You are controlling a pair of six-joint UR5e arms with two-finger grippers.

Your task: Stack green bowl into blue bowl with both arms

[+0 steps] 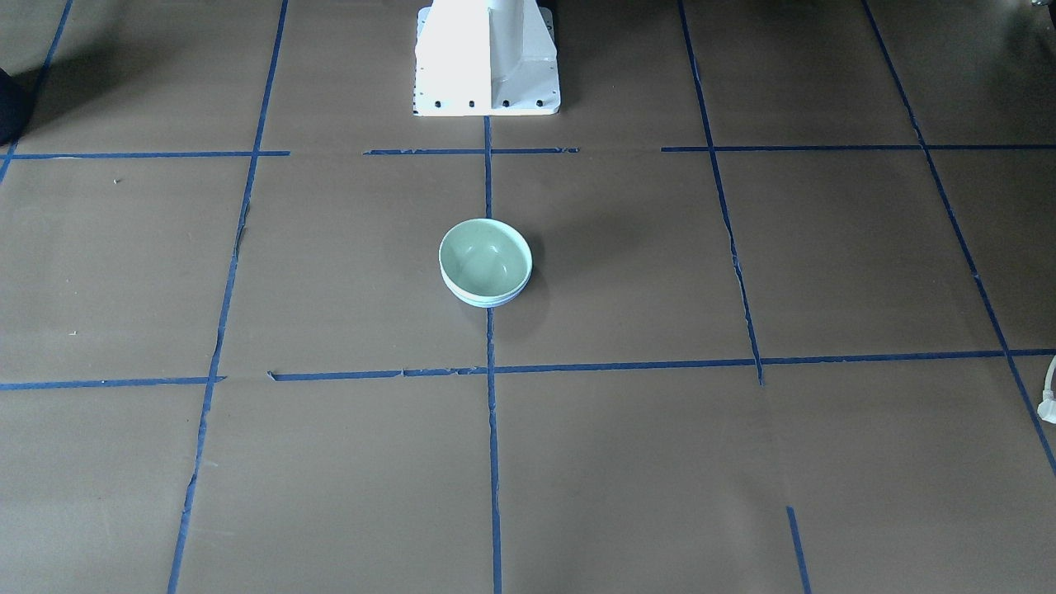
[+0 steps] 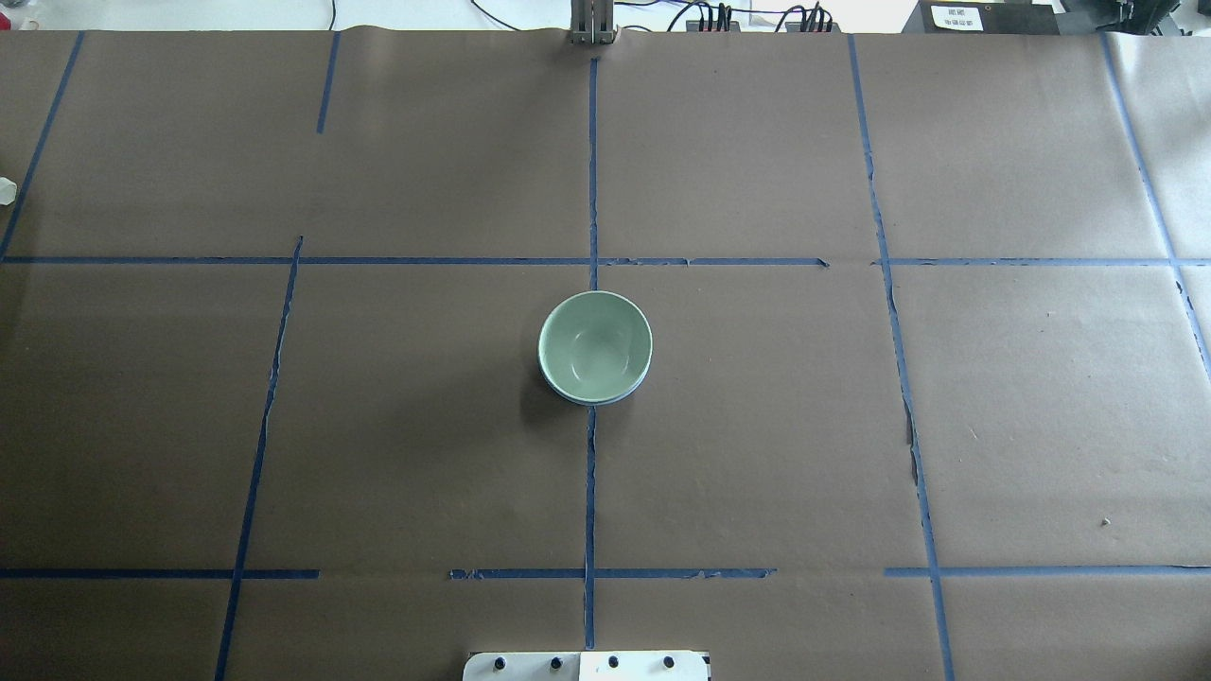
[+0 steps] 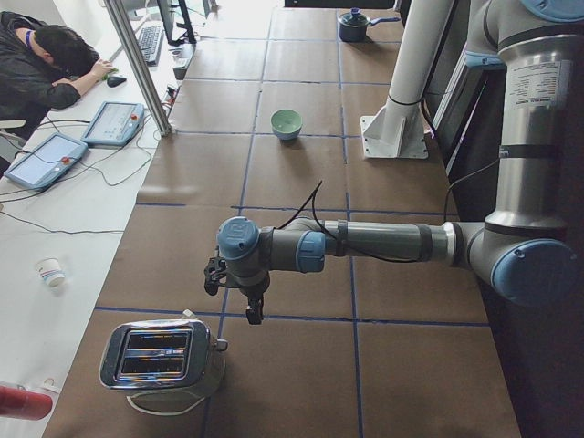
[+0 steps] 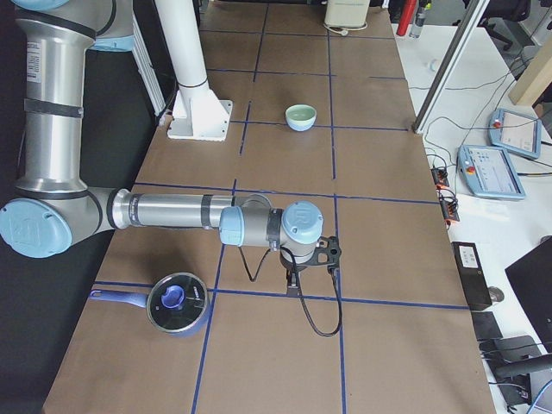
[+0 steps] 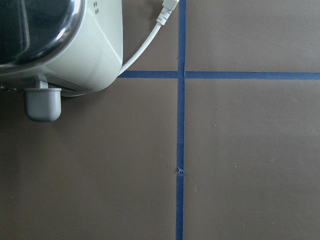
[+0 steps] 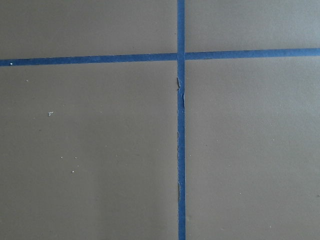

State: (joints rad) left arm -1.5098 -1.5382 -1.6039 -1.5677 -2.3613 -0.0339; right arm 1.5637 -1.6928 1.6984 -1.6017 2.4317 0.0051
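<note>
The green bowl point(image 1: 485, 257) sits nested inside the blue bowl point(image 1: 497, 303) at the table's centre; only a thin blue rim shows under it. The pair also shows in the overhead view point(image 2: 594, 342) and small in both side views point(image 3: 286, 120) point(image 4: 300, 113). Both arms are far from the bowls. The left gripper point(image 3: 253, 308) points down over the table's left end, beside a toaster. The right gripper point(image 4: 294, 281) points down over the right end, near a pot. I cannot tell whether either is open or shut. The wrist views show no fingers.
A chrome toaster point(image 3: 162, 358) with a white cord stands at the left end, also in the left wrist view point(image 5: 60, 40). A lidded pot point(image 4: 177, 302) sits at the right end. The white pedestal point(image 1: 487, 62) stands behind the bowls. A person point(image 3: 41, 55) sits beyond the table's far side.
</note>
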